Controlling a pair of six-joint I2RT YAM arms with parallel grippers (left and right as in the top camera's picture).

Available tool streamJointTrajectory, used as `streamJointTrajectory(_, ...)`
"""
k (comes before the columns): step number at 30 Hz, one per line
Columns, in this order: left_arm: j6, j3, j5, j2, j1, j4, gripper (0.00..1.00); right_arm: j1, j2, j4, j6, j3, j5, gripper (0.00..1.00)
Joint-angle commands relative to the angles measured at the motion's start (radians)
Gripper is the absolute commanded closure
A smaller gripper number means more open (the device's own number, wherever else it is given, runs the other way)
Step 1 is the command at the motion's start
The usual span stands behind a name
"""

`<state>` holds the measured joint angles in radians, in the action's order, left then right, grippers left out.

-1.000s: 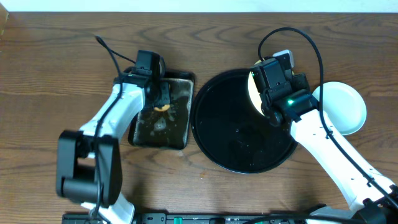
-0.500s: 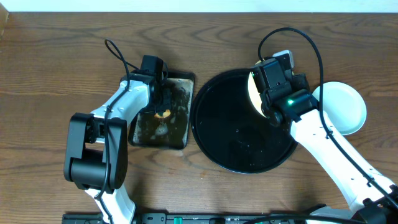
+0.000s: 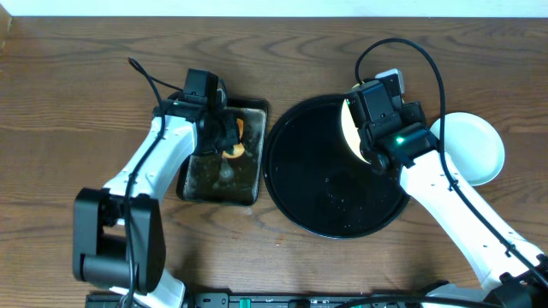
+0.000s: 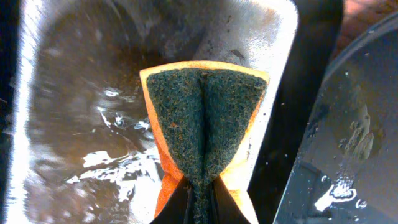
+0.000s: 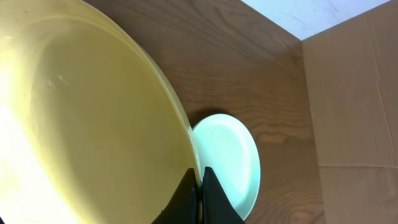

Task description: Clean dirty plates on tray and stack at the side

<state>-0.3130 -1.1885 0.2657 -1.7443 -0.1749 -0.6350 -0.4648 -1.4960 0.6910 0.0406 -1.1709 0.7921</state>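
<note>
The left gripper (image 4: 200, 194) is pinching an orange sponge (image 4: 205, 118) with a dark green scrubbing face. Its two fingers are pressing the sponge so hard that it is folding along the middle. The sponge is hanging over the rectangular wet metal pan (image 3: 205, 178), above the part of the pan on the tray side. I cannot tell whether it is touching the bottom of the pan. Water is shining on that bottom, and brownish dirt is showing there too. The pan is lying on the brown wooden desk (image 3: 68, 103), just beside the left edge of the large round glossy black tray (image 3: 330, 201).

The right gripper (image 5: 199, 185) is holding the pale yellow round shallow plate (image 5: 81, 124) by its rim, with one finger pressing on each side of the rim. The yellow plate is standing steeply tilted over the far right part of the tray. From overhead, only a narrow crescent of it is showing beside the gripper. I cannot tell whether its lower edge is resting on the tray. Some small drops of water are lying on the black surface of the tray.

A pale mint-green round plate (image 3: 469, 150) is lying flat on the desk to the right of the tray, near it but apart from it. The right arm is partly covering it. I cannot tell whether it is one plate or two stacked.
</note>
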Motion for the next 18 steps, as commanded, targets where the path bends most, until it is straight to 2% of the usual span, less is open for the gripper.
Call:
streamJointTrajectory(1, -0.063, 0.015, 0.090, -0.073, 0.001, 0.014, 0.92, 0.002, 0.019, 0.001, 0.014, -0.002, 0.011, 0.99)
streamJointTrajectory(7, -0.063, 0.018, 0.192, -0.193, 0.007, 0.062, 0.93, 0.002, 0.019, 0.002, 0.014, -0.002, 0.011, 0.99)
streamJointTrajectory(11, -0.063, 0.018, 0.195, -0.245, 0.035, 0.063, 0.93, 0.002, 0.019, 0.008, 0.014, -0.002, 0.011, 0.99)
streamJointTrajectory(18, -0.061, 0.018, 0.198, -0.231, 0.080, 0.057, 0.93, 0.002, 0.019, 0.009, 0.014, -0.002, 0.011, 0.99)
